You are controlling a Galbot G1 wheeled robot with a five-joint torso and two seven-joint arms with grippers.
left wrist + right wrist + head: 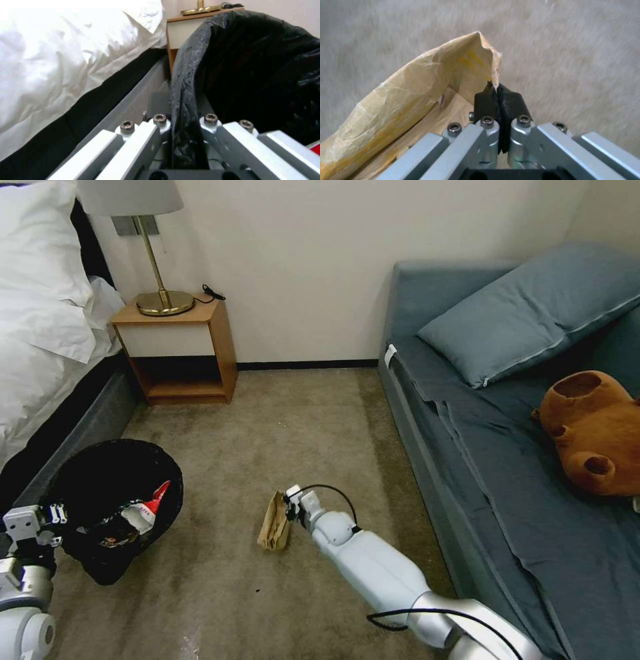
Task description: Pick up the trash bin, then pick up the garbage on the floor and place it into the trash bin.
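Observation:
The trash bin (113,500), lined with a black bag, hangs tilted at the lower left beside the bed. My left gripper (57,513) is shut on its rim, and the left wrist view shows the bag-covered rim (186,105) pinched between the jaws. Inside the bin lies garbage: a red-and-white wrapper (150,507) and a dark wrapper. A crumpled brown paper bag (275,521) is held up just over the carpet in the middle. My right gripper (291,507) is shut on that bag's edge; in the right wrist view the black pads (498,103) clamp the bag's wall (420,90).
A bed with white linen (40,333) runs along the left, a wooden nightstand (180,350) with a brass lamp stands at the back wall. A grey-blue sofa (507,467) with a cushion and a brown plush bear (593,430) lines the right. Open carpet lies between.

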